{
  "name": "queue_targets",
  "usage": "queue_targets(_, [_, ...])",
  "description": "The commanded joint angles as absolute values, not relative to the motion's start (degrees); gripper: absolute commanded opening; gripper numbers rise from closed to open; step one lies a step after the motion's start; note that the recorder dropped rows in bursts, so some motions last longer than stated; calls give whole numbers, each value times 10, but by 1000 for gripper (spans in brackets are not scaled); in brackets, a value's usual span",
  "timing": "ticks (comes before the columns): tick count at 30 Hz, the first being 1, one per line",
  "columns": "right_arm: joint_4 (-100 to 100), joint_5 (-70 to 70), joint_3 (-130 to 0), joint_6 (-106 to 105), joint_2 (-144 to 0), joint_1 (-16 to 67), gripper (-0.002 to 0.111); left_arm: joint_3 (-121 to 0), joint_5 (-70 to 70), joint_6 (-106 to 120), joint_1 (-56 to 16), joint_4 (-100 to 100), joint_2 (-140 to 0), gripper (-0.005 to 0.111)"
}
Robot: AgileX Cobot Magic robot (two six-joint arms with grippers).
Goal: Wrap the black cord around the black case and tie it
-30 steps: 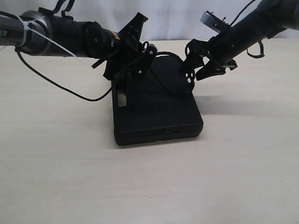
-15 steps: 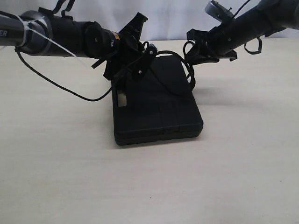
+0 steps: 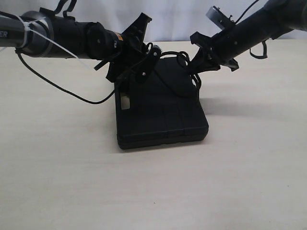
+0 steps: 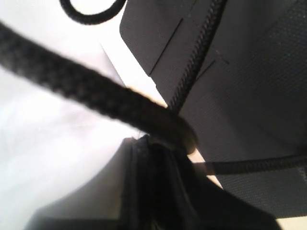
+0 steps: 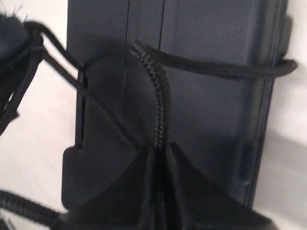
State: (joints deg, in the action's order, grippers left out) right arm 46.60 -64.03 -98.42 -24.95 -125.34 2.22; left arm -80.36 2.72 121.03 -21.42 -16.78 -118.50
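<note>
The black case (image 3: 163, 115) lies flat in the middle of the table. The black cord (image 3: 184, 60) loops over the case's far end between both grippers. My left gripper (image 3: 144, 67) hangs over the case's far left corner, shut on the cord (image 4: 96, 96), which runs thick and blurred out of its jaws. Another strand crosses the case (image 4: 249, 72). My right gripper (image 3: 197, 63) is at the far right corner, shut on the cord (image 5: 158, 110); from there the cord bends across the case (image 5: 211, 110) and over its edge. A frayed tuft (image 5: 12, 21) shows at the frame's corner.
The light wooden table (image 3: 72, 182) stretches around the case. A thin arm cable (image 3: 57, 86) sags onto the table to the left of the case. A white backdrop stands behind.
My right gripper stood open beside the case's far right corner, rose, then came down slightly and shut on the cord. The left gripper has not moved.
</note>
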Motion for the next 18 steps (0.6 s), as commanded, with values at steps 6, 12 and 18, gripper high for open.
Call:
queue_targets(6, [440, -674, -984, -251, -1243, 21, 29, -807, 23, 1227, -217, -170, -1185, 0])
queue_targets(12, [440, -676, -984, -244, -1243, 21, 48, -807, 23, 1227, -217, -170, -1185, 0])
queue_targets(18, [381, -647, -984, -213, -1215, 20, 48, -807, 23, 1227, -217, -170, -1185, 0])
